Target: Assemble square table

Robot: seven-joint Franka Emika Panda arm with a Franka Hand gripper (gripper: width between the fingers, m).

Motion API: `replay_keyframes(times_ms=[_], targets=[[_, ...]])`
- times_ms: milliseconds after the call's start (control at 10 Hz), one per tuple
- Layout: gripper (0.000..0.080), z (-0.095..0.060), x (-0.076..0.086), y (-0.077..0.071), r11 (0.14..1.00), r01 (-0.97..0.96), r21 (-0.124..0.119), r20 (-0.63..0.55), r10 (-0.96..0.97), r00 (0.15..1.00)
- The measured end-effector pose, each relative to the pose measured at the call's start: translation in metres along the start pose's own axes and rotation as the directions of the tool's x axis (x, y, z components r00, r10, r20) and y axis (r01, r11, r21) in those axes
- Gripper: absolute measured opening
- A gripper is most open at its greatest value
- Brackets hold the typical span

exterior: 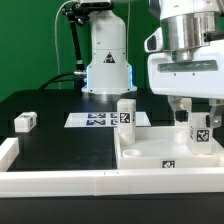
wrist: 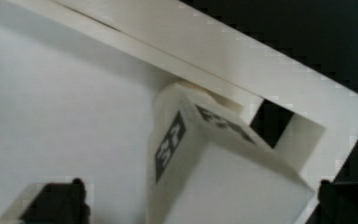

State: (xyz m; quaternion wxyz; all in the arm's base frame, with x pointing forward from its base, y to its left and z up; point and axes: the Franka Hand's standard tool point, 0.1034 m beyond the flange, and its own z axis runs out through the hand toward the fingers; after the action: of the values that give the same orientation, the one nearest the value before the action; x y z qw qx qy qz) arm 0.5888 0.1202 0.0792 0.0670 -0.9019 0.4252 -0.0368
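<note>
The square table's white tray-like top (exterior: 150,152) lies at the front on the exterior view's right. One tagged white leg (exterior: 126,113) stands upright at its far corner on the exterior view's left. A second tagged leg (exterior: 200,129) stands upright near the other far corner. My gripper (exterior: 196,117) hangs over another leg, at the near right corner, open, a finger on each side. In the wrist view the leg (wrist: 202,140) rises from the top (wrist: 69,110) between my black fingertips (wrist: 55,200), which stand clear of it; the gripper (wrist: 202,205) holds nothing. One more leg (exterior: 25,121) lies loose on the black table.
The marker board (exterior: 95,119) lies flat before the robot base (exterior: 105,60). White border rails (exterior: 60,178) run along the table's front edge and up the edge on the exterior view's left. A black cable hangs beside the base.
</note>
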Motion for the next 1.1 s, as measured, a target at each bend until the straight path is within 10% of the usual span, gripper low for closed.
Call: replay_keyframes(times_ms=[1100], targets=[[0.0649, 0.0030, 0.0010, -0.0009, 0.779, 0.627, -0.035, -0.018, -0.627, 0.778]])
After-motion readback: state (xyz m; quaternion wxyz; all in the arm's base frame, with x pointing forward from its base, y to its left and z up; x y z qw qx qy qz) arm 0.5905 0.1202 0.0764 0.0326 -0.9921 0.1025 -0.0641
